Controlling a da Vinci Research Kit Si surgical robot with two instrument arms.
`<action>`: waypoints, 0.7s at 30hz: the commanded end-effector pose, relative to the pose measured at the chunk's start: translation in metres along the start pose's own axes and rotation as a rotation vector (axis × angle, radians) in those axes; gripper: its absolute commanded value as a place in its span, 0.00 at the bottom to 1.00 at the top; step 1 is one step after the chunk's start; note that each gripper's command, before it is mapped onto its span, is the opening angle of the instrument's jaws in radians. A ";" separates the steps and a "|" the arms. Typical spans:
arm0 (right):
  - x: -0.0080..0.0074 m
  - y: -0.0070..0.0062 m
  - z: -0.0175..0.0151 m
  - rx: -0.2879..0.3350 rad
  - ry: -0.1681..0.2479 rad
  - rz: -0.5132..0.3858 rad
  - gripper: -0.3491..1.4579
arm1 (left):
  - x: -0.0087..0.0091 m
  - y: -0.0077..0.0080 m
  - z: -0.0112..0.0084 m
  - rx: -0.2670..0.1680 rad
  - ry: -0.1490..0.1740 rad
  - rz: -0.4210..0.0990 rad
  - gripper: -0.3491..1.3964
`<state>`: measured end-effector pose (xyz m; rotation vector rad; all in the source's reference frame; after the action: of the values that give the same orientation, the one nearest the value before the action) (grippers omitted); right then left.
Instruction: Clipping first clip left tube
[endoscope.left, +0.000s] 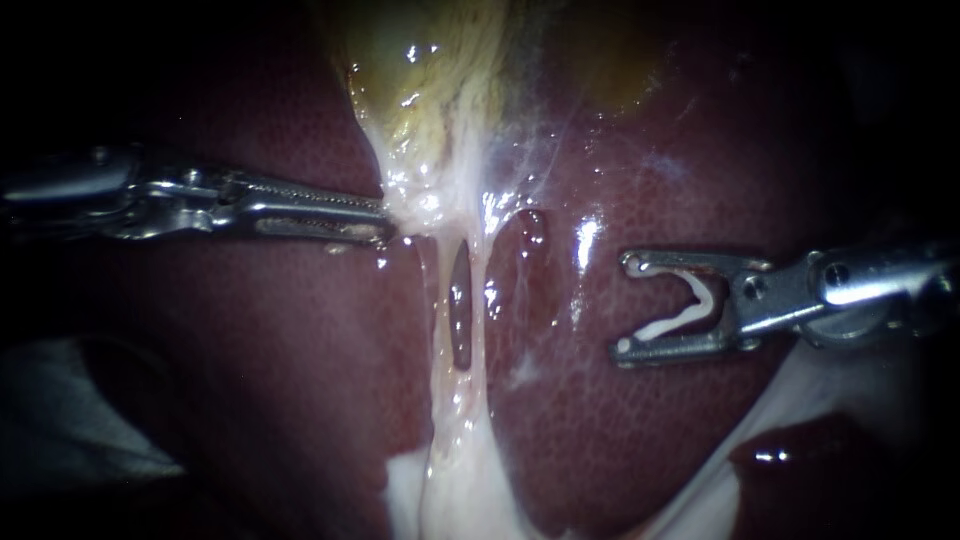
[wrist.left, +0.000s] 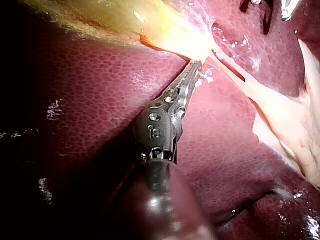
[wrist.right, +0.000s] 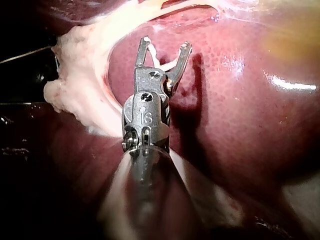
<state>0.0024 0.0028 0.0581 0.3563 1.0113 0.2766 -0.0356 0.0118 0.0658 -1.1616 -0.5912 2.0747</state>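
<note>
Reference: left tube (endoscope.left: 437, 300). Right tube (endoscope.left: 482, 290) just beside it, rightward; gallbladder (endoscope.left: 425, 85) above; liver (endoscope.left: 280, 380) behind. Left instrument (endoscope.left: 385, 228) up-left of it, jaws clamped on gallbladder. Right instrument (endoscope.left: 620, 307) well to its right, clip (endoscope.left: 690, 310) seated between both jaws.

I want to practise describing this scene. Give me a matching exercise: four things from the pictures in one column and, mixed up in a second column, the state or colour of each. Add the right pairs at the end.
Things
1. left instrument
2. right instrument
3. gallbladder
4. liver

States
a. dark red and speckled, lying under the tubes
b. clamped on pale tissue where the yellow part ends
c. yellowish, at the upper edge of the endoscope view
d. holding a white clip, apart from the tubes

Pairs: 1-b, 2-d, 3-c, 4-a
</note>
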 end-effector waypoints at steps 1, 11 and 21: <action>0.0000 0.0000 0.0000 0.001 0.000 0.000 0.47 | 0.0001 0.0002 -0.0002 0.000 0.000 -0.001 0.00; 0.0000 0.0000 0.0000 0.004 0.001 -0.006 0.47 | 0.0043 0.0029 -0.0053 -0.012 0.032 -0.001 0.00; 0.0007 -0.0008 0.0016 0.049 0.014 -0.007 0.47 | 0.0060 0.0032 -0.0084 0.008 0.059 0.016 0.00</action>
<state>0.0050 0.0018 0.0580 0.4042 1.0413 0.2421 -0.0316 0.0147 0.0561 -1.2209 -0.5471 2.0462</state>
